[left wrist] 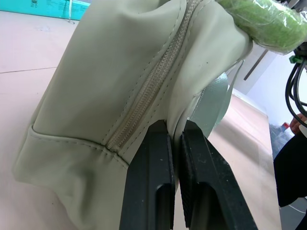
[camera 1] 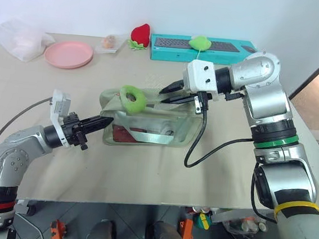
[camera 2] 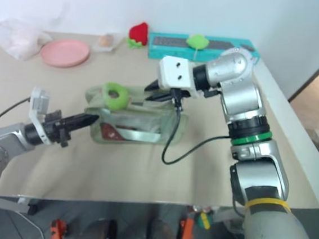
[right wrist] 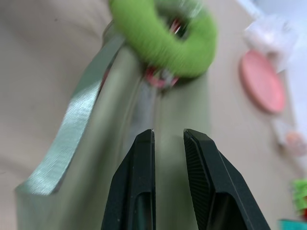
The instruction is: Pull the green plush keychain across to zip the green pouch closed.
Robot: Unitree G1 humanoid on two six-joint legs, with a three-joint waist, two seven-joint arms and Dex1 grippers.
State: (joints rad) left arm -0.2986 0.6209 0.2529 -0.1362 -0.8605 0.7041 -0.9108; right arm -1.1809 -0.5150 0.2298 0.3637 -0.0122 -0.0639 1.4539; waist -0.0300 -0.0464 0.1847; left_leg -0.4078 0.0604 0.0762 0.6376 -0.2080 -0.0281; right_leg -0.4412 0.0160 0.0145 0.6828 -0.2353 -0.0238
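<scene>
Green plush keychain point(camera 1: 132, 99) is sitting on top of the green pouch point(camera 1: 148, 121) at its left end, right by where your left gripper point(camera 1: 99, 123) has the fabric. So the pouch is in the middle of the table point(camera 1: 143, 174), long axis running roughly 9 to 3 o'clock across the head view, and the zip line follows that same axis along the top.

The relation that matters: from your right gripper point(camera 1: 170, 93) the keychain lies at about 8 o'clock, near but not touching. In the right wrist view the fuzzy ring is straight ahead of the fingertips with the zipper seam running between them and it. The right fingers have a small gap between them and nothing in it, so that claw is released and empty. It's the arm for the pull, I'd say, since the left one is busy.

The left claw is clenched on the pouch's end fabric just beside the zipper, anchoring that end. That forearm comes in low from 8 o'clock, gripper about level.

The right arm reaches over from 3 o'clock, wrist bent so the fingers point left and slightly down along the pouch top.
</scene>
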